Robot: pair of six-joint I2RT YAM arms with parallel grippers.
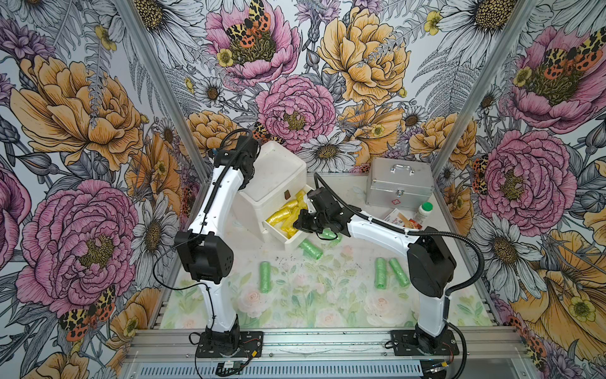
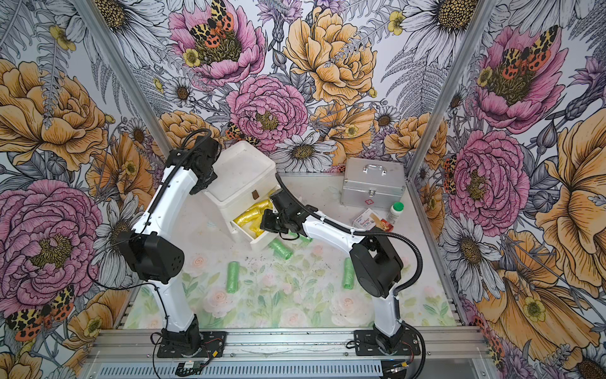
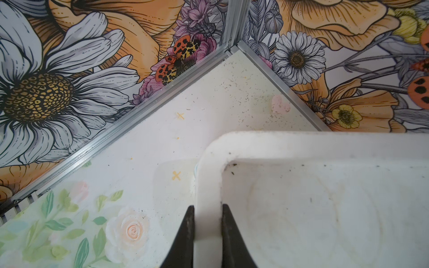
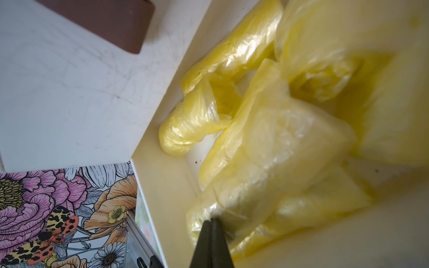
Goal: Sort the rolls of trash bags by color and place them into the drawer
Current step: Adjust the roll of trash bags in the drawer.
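The white drawer chest (image 1: pixel 275 170) stands at the back left, with one drawer (image 1: pixel 296 243) pulled out under a shut one that has a brown pull tab (image 1: pixel 288 194). Several yellow rolls of trash bags (image 1: pixel 280 216) fill the pulled-out drawer. Green rolls (image 1: pixel 265 276) (image 1: pixel 311 248) (image 1: pixel 380 273) lie on the mat in both top views. My left gripper (image 3: pixel 206 207) is shut on the chest's top rim (image 3: pixel 209 185). My right gripper (image 4: pixel 211 220) is shut inside the drawer, its tip against a yellow roll (image 4: pixel 267 162). No purple rolls are in view.
A silver metal case (image 1: pixel 398 183) stands at the back right. In front of it are a white green-capped bottle (image 1: pixel 423 213) and a small printed box (image 1: pixel 401 220). Flowered booth walls close in the back and sides. The right arm's elbow (image 1: pixel 429 259) hangs near the two right green rolls.
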